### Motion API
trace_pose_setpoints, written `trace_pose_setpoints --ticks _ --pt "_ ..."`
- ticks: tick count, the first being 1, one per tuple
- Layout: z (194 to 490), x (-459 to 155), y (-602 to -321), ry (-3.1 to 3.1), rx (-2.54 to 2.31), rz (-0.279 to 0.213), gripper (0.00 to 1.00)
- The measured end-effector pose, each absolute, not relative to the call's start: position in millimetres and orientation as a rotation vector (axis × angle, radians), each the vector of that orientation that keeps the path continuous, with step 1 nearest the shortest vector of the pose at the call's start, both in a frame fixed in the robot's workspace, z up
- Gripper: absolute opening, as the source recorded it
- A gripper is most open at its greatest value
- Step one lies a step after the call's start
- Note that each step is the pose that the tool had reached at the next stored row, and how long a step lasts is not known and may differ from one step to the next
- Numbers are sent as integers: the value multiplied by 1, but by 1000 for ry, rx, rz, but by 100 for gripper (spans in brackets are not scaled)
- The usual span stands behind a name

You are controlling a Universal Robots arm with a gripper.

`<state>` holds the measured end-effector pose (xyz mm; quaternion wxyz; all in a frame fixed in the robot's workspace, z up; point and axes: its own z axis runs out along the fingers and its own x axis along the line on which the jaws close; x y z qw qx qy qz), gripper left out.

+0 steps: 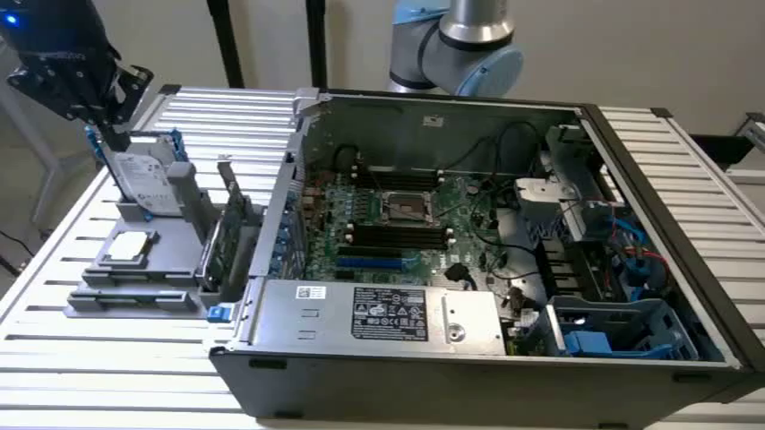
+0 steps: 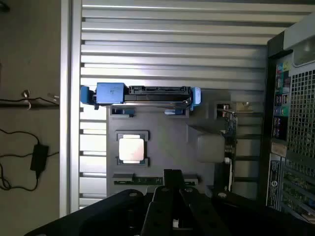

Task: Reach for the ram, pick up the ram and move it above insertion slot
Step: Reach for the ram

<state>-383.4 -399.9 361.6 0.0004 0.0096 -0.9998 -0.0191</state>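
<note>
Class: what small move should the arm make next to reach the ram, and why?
Probably lower straight toward the ram: in the wrist view the gripper sits over this green stick in the grey holder, and the exterior view shows it well above, not touching.

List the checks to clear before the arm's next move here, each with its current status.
1. Ram lies in the gray fixture, not lifted: ok.
2. End effector sits directly over the ram in the wrist view: ok.
3. End effector clear of the upright hard drive: cannot tell.
4. Black insertion slot row looks empty: ok.
5. Computer case is open above the slots: ok.
</note>
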Motion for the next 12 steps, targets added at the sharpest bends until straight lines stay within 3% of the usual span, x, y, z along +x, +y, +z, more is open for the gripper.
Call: trace_pose_setpoints --ticks 12 --pt "362 -383 -400 -3140 30 -60 11"
